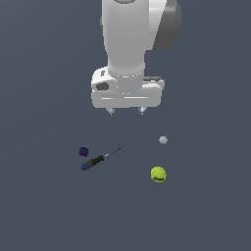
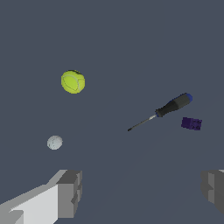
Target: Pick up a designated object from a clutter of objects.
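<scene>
dark grey-blue floor fills both views, plain and flat. above it the white arm hangs with its gripper [image 1: 127, 111] pointing straight down, fingers [image 2: 70, 192] spread wide and holding nothing. below lie the screwdriver [image 1: 99, 159], just beside the purple cube [image 1: 84, 151], and well apart the white ball [image 1: 163, 140] and yellow-green ball [image 1: 158, 174].

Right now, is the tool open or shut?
Open: the tool has its fingers wide apart, holding nothing, above the screwdriver.
</scene>
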Robot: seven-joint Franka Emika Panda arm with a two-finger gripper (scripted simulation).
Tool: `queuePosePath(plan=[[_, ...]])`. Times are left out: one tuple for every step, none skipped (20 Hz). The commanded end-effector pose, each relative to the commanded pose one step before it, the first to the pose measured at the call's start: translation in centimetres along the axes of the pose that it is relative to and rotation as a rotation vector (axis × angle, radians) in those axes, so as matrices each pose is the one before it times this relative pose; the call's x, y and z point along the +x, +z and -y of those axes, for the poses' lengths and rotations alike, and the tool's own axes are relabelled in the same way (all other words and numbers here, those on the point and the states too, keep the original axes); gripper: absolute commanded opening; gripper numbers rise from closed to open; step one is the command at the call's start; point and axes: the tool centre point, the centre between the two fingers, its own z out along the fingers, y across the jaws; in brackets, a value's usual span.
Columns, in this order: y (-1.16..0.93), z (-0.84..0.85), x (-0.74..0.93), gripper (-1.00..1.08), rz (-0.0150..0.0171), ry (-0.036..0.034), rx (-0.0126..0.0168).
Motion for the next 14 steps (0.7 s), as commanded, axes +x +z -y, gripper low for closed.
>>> queuePosePath(plan=[[0.0,-0.001,0.0,1.0,0.0,0.0,0.0],[0.014,0.034,0.009,1.0,0.0,-0.00152,-0.00029],[0.041,0.112,0.026,1.0,0.00001,-0.00466,-0.00085],[0.065,0.175,0.043,1.0,0.00002,-0.00748,-0.00135],[0.087,0.239,0.059,1.0,0.00003,-0.01029,-0.00184],[0.105,0.302,0.073,1.0,0.00004,-0.01301,-0.0023],[0.112,0.34,0.081,1.0,0.00006,-0.01483,-0.00258],[0.083,0.28,0.065,1.0,0.00005,-0.01242,-0.00212],[0.051,0.202,0.044,1.0,0.00005,-0.00919,-0.00154],[0.024,0.129,0.025,1.0,0.00004,-0.00606,-0.00099],[0.002,0.059,0.007,1.0,0.00003,-0.00301,-0.00047],[-0.011,-0.011,-0.006,1.0,0.0,0.0,0.0],[-0.007,-0.04,-0.008,1.0,-0.00001,0.00215,0.00037],[0.024,-0.066,0.005,1.0,-0.00006,0.00399,0.00057]])
